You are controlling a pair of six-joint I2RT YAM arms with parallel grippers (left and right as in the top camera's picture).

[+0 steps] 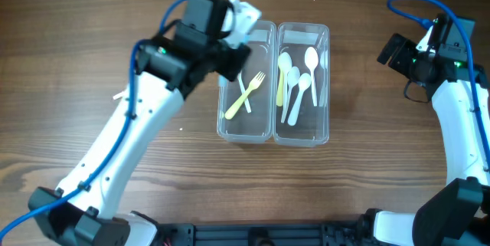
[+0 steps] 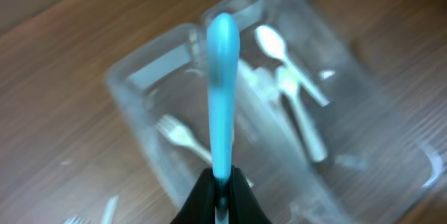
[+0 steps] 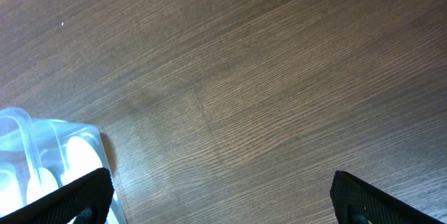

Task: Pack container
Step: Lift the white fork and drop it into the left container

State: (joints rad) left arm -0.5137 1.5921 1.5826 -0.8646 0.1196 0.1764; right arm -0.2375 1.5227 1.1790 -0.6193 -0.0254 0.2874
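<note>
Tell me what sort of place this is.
Likely a robot manipulation test bench, not a kitchen: a wood-grain table, a cabled left arm and right arm, and a clear twin container holding plastic forks and spoons.

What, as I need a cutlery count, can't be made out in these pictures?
Left wrist: the blue utensil in the left gripper is blurred; fork, spoon or knife, cannot tell.
Overhead: the left gripper hides the utensil and the container's far left corner.
Right wrist: the frame edge cuts off all but one container corner.
</note>
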